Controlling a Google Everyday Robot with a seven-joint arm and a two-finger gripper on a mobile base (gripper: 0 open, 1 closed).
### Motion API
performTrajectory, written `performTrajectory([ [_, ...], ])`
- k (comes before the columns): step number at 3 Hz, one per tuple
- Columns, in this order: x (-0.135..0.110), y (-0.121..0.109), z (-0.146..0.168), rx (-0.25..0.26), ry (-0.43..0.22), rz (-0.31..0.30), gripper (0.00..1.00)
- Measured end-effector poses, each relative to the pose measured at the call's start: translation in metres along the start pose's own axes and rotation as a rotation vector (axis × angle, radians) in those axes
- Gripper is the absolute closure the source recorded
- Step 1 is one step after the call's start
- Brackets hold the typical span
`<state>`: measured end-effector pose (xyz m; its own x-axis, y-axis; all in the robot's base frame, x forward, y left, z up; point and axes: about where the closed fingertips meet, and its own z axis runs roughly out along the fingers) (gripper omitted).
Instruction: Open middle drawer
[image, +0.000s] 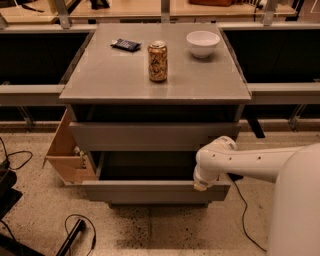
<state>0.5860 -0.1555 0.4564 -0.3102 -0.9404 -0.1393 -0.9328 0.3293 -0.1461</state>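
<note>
The middle drawer (150, 191) is a wide matte-grey drawer with a flat handleless front. It stands pulled out from the cabinet toward the camera, and its dark inside (147, 166) shows behind the front. The taller top drawer front (150, 136) sits above it, only slightly out. The lowest drawer is almost wholly hidden under the pulled-out front. My gripper (202, 185) is at the end of the white arm (250, 162), at the top edge of the middle drawer's front near its right end.
On the cabinet top (115, 75) stand a drink can (157, 61), a white bowl (203, 43) and a flat black packet (126, 45). A wooden box (67, 152) leans at the cabinet's left side. Cables (80, 230) lie on the floor at the left. Dark shelving flanks the cabinet.
</note>
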Motion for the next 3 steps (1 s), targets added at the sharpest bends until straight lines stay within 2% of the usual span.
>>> performTrajectory([
  [1, 0.000, 0.000, -0.001, 0.000, 0.000, 0.000, 1.00],
  [2, 0.019, 0.027, 0.000, -0.065, 0.008, -0.010, 1.00],
  [3, 0.022, 0.031, -0.003, -0.076, 0.009, -0.012, 1.00],
])
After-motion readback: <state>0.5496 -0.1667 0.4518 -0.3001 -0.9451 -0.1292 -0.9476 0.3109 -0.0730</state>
